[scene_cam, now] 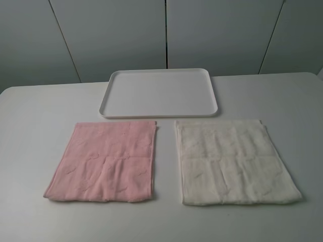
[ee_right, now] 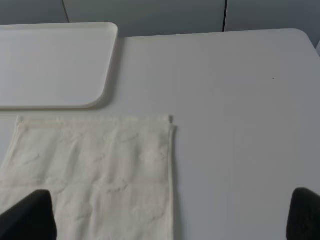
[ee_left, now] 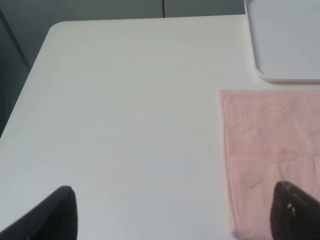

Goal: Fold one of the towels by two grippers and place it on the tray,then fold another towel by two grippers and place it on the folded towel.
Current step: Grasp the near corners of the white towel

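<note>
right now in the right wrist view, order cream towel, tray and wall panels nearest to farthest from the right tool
1. cream towel, directly by the right tool, partly under it
2. tray, on the table beyond the towel's far edge
3. wall panels, behind the table's back edge

Pink towel [scene_cam: 103, 161]: terry cloth, matt, nappy, with a faint embossed pattern. Cream towel [scene_cam: 232, 161]: same cloth, matt, lightly textured, with a flatter woven band across it. Tray [scene_cam: 159, 93]: plastic by appearance, smooth, slight sheen. Surface [scene_cam: 35, 131]: smooth, matt, unmarked.
</note>
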Robot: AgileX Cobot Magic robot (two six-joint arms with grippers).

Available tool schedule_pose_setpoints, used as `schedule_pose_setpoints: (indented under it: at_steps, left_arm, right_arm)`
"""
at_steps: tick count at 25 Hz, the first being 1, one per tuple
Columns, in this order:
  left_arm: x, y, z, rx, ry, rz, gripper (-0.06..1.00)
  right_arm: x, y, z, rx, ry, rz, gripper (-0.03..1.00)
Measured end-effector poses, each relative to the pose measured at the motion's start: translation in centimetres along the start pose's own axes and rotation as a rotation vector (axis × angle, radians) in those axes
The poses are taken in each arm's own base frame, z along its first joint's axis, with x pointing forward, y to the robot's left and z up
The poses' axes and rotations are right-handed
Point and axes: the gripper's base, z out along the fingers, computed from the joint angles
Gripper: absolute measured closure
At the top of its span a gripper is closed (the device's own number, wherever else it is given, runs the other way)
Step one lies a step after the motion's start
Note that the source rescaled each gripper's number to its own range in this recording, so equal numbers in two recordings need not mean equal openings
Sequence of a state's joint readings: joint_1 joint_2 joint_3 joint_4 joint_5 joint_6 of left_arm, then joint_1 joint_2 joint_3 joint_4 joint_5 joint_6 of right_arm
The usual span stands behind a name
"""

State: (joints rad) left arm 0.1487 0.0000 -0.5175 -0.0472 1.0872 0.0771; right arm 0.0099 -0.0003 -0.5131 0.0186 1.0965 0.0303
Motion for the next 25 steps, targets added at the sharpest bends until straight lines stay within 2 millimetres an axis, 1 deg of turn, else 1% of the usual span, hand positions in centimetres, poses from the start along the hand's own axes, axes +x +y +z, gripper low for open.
schedule_pose_setpoints:
  at_steps: [25]
  left_arm:
    - [0.0,0.0,0.0,0.0,0.0,0.0,-0.06]
  right_arm:
    - [0.0,0.0,0.0,0.0,0.0,0.0,-0.03]
